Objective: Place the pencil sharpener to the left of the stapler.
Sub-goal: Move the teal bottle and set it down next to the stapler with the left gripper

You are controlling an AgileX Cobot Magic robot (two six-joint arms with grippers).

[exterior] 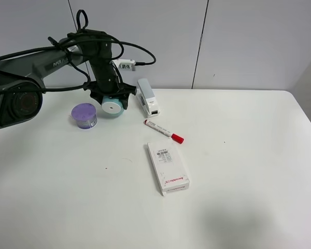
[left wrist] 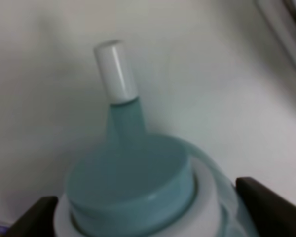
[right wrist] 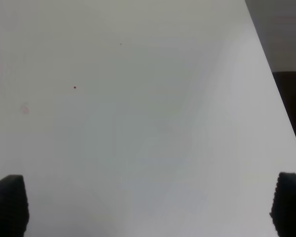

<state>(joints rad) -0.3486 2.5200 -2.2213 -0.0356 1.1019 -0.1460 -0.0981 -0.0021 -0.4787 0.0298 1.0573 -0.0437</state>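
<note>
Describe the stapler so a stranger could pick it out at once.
On the white table, look along the far edge. The stapler lies there, just right of the teal pencil sharpener. It is a narrow white-and-grey oblong, unlike the red-capped marker and flat labelled box nearer the camera.

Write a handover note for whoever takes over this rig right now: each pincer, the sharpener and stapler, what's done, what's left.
Left pincer: shut on the teal egg-shaped plastic pencil sharpener.
Right pincer: open, empty, over the white table.
The sharpener is just left of the small white-and-grey oblong stapler, apart from it; whether it rests on the table is unclear.
Done: sharpener at its place. Left: set down if needed, release, withdraw.
</note>
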